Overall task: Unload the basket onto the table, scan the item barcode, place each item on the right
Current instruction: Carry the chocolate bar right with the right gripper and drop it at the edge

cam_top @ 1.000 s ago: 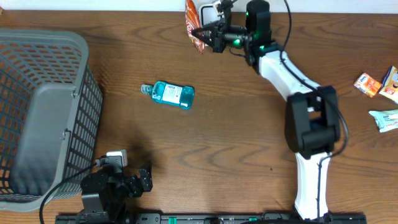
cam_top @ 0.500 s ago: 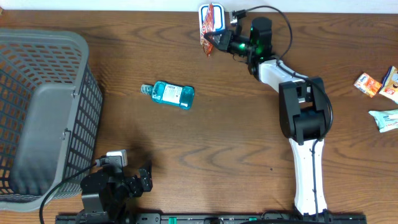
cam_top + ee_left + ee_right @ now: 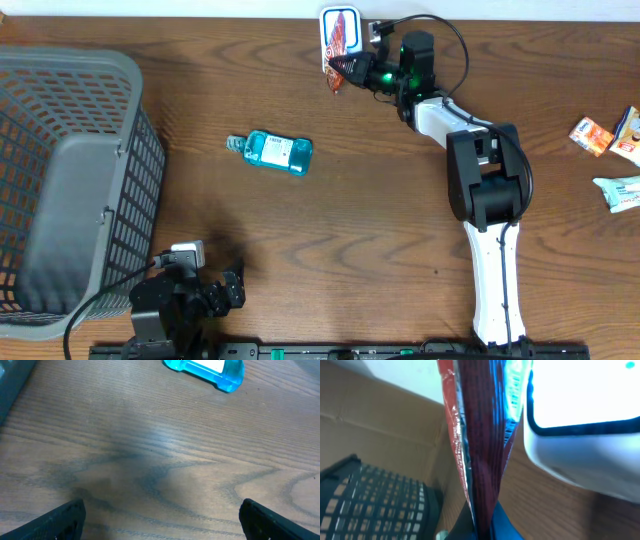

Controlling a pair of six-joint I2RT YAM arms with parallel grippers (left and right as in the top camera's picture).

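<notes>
A red snack packet point(image 3: 343, 38) hangs at the table's far edge with my right gripper point(image 3: 352, 66) shut on its lower end. It is held edge-on right against a white scanner point(image 3: 327, 28) with a dark rim. The right wrist view has the packet point(image 3: 480, 435) rising from the gripper point(image 3: 485, 527) beside the scanner's white body point(image 3: 580, 425); a strip of barcode shows on the packet's side that faces the scanner. My left gripper point(image 3: 232, 283) hovers at the near left, open, with bare wood between its fingers point(image 3: 65, 520).
A blue mouthwash bottle point(image 3: 279, 152) lies on its side at the table's middle left, also at the top of the left wrist view point(image 3: 207, 369). A grey mesh basket point(image 3: 70, 190) fills the left side. Small packets point(image 3: 610, 135) and a tube point(image 3: 622, 190) lie at the right edge.
My right arm folded back and swung the packet right, from beside the scanner to against it; it is still moving. The left arm stayed still.
</notes>
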